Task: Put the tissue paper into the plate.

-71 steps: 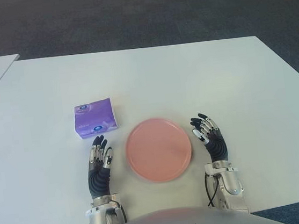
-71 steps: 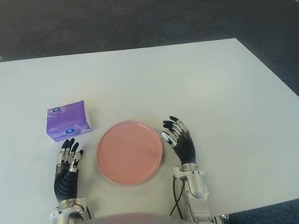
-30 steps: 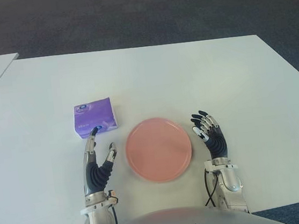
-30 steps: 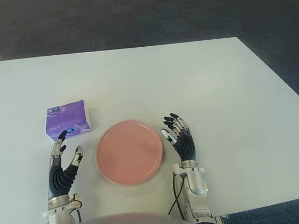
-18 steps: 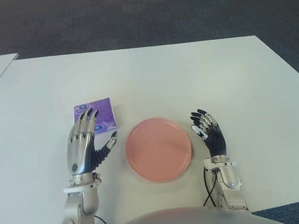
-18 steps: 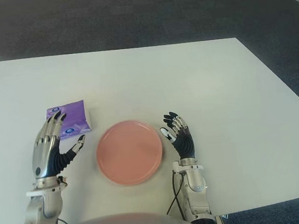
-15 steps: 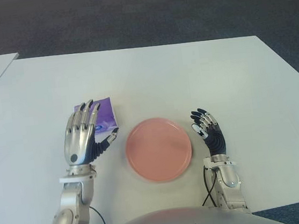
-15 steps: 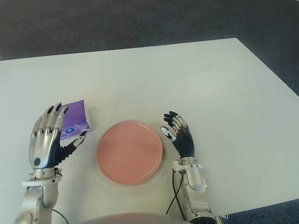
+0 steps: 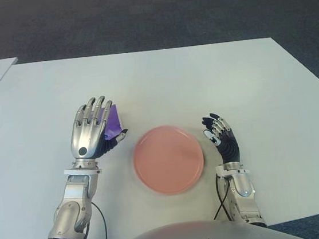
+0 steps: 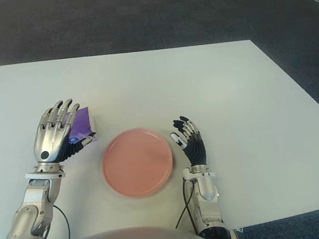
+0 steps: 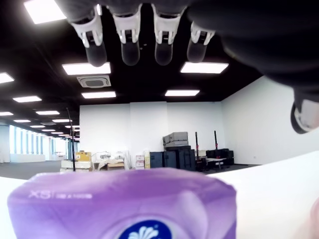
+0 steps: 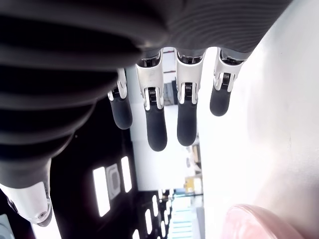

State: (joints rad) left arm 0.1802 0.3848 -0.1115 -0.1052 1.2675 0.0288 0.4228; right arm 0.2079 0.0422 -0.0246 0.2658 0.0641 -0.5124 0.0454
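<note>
Purple pack [image 9: 111, 124] of tissue, soft-sided and rectangular, lying flat on the white table [image 9: 202, 86], left of the plate [image 9: 168, 159] and just apart from it. Mostly hidden in the eye views beneath the left hand [image 9: 90, 132]; long axis cannot be told for certain from the strip showing. Glossy wrapper in the left wrist view, bearing pale lettering "XS" followed by small digits (too fine to read) and a white-and-blue emblem low on the near face.

Left hand raised over the pack, metal back upward, four fingers [image 11: 130, 34] straight and spread, thumb out toward the plate, nothing grasped; clear air between fingertips and wrapper in the wrist view.

Pink, round, shallow, smooth plate, at the near middle of the table, holding nothing.

Right hand [image 9: 222, 140] just right of the plate, fingers [image 12: 154, 115] extended and loosely fanned, holding nothing.
</note>
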